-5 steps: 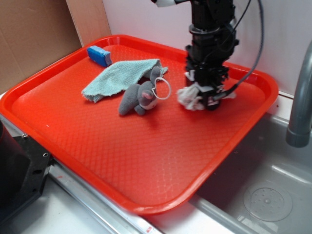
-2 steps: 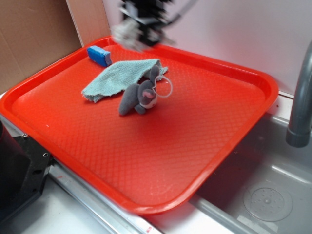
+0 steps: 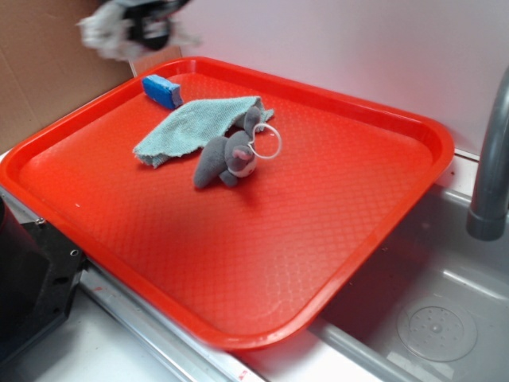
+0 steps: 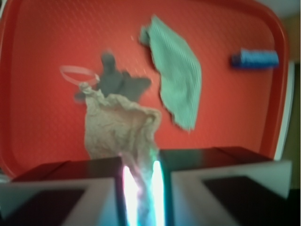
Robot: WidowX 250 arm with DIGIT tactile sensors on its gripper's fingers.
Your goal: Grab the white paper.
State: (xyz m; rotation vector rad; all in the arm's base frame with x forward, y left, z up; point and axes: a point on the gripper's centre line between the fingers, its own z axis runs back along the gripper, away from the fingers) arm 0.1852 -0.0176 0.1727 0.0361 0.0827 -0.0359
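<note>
The white paper [image 4: 117, 127], a crumpled off-white wad, hangs from my gripper [image 4: 141, 188], which is shut on its upper end. In the exterior view the gripper [image 3: 151, 28] is a blur high above the far left corner of the red tray [image 3: 398, 215], with the white paper [image 3: 103, 33] lifted well above the tray. Most of the arm is out of frame.
On the tray lie a teal-green cloth [image 3: 191, 127], a grey plush toy [image 3: 227, 159] with a white ring, and a blue block [image 3: 162, 89]. Brown cardboard [image 3: 56, 64] stands at the left. A metal sink [image 3: 429, 318] and a grey tap pipe [image 3: 489, 159] are at the right.
The gripper has risen off the tray's right side and swung left to above the far left corner, carrying the white paper with it. The cloth, toy and block have not moved.
</note>
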